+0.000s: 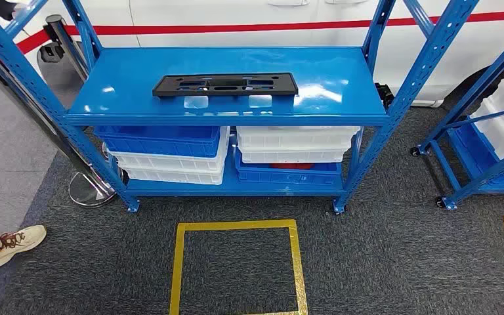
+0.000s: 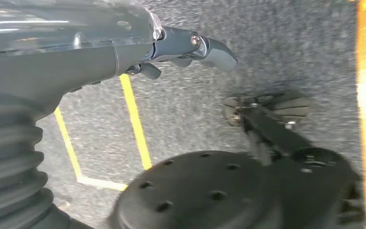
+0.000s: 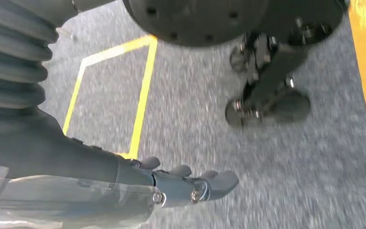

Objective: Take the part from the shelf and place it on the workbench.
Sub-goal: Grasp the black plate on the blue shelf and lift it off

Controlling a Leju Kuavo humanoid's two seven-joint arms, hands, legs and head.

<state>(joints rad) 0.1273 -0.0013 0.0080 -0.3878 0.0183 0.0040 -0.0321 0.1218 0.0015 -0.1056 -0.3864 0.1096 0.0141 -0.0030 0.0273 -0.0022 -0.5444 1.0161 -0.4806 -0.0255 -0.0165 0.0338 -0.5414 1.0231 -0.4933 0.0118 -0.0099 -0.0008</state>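
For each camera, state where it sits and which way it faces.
Head view: high on the body, facing forward and down at the blue shelf holding the black part.
Left wrist view: behind the left hand, facing the carpet.
Right wrist view: behind the right hand, facing the carpet.
All three share the yellow tape square.

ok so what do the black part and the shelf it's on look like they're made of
The black part looks like matte moulded plastic: dull, with cut-out slots. The blue shelf looks like painted sheet metal with a glossy finish, judging by its sharp light reflections and perforated uprights.
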